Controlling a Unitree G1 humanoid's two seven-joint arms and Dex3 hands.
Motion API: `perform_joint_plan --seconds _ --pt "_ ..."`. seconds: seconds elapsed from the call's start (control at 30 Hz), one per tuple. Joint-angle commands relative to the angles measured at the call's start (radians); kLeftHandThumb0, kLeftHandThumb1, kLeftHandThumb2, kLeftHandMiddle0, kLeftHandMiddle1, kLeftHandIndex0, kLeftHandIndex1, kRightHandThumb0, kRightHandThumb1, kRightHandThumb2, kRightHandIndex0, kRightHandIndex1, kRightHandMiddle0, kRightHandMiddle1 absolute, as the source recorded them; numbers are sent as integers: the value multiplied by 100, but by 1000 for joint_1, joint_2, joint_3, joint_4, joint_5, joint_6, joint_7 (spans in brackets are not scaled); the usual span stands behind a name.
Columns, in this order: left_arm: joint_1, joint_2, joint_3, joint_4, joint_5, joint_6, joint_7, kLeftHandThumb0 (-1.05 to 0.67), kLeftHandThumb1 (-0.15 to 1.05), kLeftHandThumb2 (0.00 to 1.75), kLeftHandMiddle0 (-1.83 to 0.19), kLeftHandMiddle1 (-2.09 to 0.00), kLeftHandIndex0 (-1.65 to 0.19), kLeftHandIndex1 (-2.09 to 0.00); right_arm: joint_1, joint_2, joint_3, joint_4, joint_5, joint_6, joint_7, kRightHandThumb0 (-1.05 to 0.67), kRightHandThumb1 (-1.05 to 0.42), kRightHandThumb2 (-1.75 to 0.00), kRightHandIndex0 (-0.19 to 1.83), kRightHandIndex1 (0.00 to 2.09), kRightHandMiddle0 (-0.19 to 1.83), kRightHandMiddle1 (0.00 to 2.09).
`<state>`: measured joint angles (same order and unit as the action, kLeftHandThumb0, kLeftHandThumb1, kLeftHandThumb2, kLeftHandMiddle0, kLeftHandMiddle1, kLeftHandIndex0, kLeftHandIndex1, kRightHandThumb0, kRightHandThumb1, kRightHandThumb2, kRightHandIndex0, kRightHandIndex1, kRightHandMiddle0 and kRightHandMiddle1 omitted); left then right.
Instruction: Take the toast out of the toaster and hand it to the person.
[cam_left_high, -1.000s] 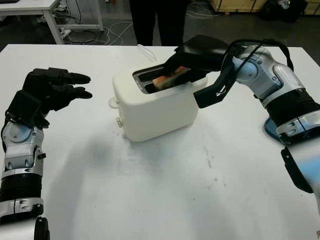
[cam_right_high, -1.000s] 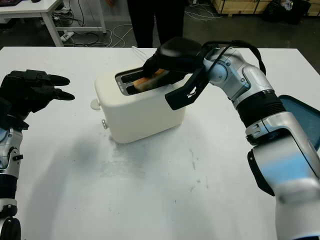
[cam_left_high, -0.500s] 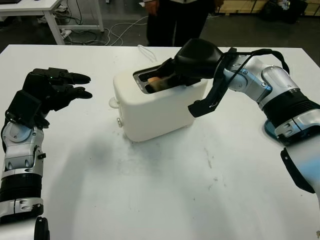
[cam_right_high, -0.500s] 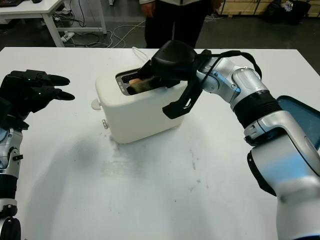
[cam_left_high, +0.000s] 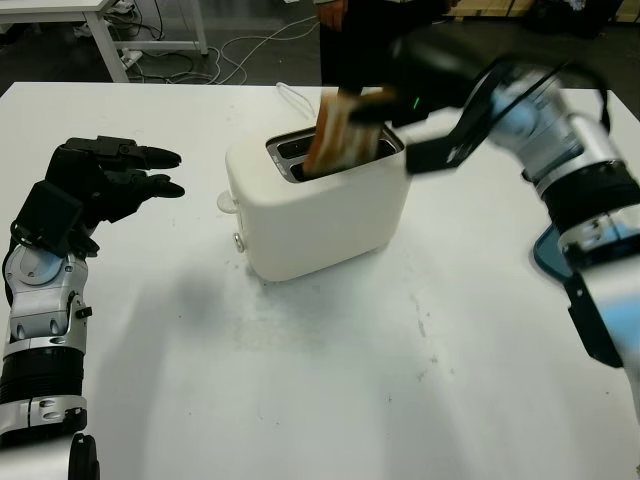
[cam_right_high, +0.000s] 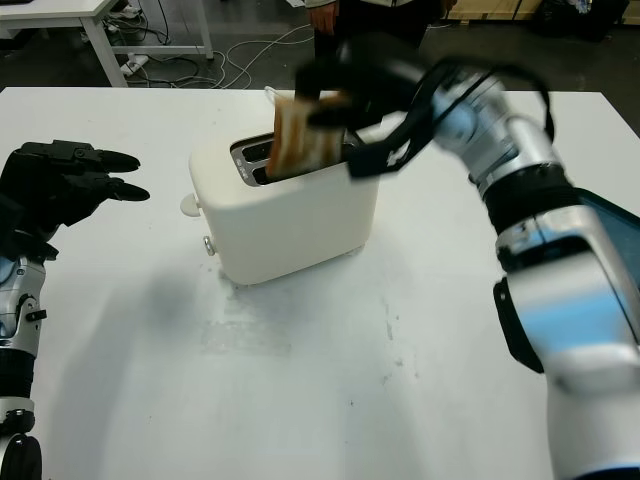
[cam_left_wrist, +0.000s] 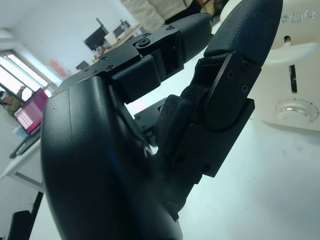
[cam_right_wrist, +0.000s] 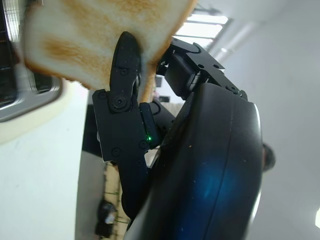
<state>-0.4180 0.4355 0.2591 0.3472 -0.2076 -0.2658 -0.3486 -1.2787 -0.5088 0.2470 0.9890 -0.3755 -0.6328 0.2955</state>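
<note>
lifted now — browned toast (cam_left_high: 342, 135) in right hand (cam_left_high: 385, 95)

The right hand (cam_left_high: 385, 95) is higher than it was a second ago: then it lay low across the top of the toaster (cam_left_high: 318, 205) with its fingers reaching down into the slot, and now it sits raised above the far edge. The toast (cam_left_high: 340, 135), earlier just a browned edge showing at the slot mouth, now stands mostly clear of the slot, upright, its lower end at the opening (the right wrist view shows a black finger (cam_right_wrist: 125, 65) pressed against its browned face). The right forearm (cam_left_high: 545, 135) now runs higher and nearer the table's far edge. Behind the table, the person (cam_right_high: 370, 15) stands further to the right than before.
</note>
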Motion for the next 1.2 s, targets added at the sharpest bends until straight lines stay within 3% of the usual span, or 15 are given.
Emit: perform_joint_plan --seconds 0.0,0.2,0.43,0.53,0.7,0.83,1.17 --pt "18 1 5 -5 1 1 0 -105 77 0 -148 -5 -138 0 -42 2 -41 26 45 35 17 -50 -92 -45 101 175 75 175" --pt "18 2 3 -2 8 -7 2 -105 78 0 -148 -5 -138 0 -96 -8 -141 78 133 87 34 -57 -92 -46 107 175 81 175" --pt "17 1 5 4 1 -4 -3 -105 77 0 -148 -5 -138 0 -110 -3 -273 172 261 209 64 -50 -92 -42 110 175 91 175" --pt "19 0 4 0 1 -2 -1 -105 77 0 -149 -5 -138 0 -105 -1 -306 223 276 277 5 -47 -92 -43 109 175 89 175" --pt "21 -2 6 -3 -5 5 -3 -105 76 0 -149 -5 -139 -1 -62 5 -344 291 279 377 -93 -36 -92 -48 100 175 75 175" --pt "18 1 7 10 -4 -8 -9 -105 77 0 -149 -5 -138 0 1 22 -331 320 246 422 -233 -25 -92 -47 80 175 56 175" --pt "17 3 9 9 0 -8 -11 -105 77 0 -149 -5 -138 0 90 77 -438 338 316 490 -321 -9 -92 -50 58 175 26 175"
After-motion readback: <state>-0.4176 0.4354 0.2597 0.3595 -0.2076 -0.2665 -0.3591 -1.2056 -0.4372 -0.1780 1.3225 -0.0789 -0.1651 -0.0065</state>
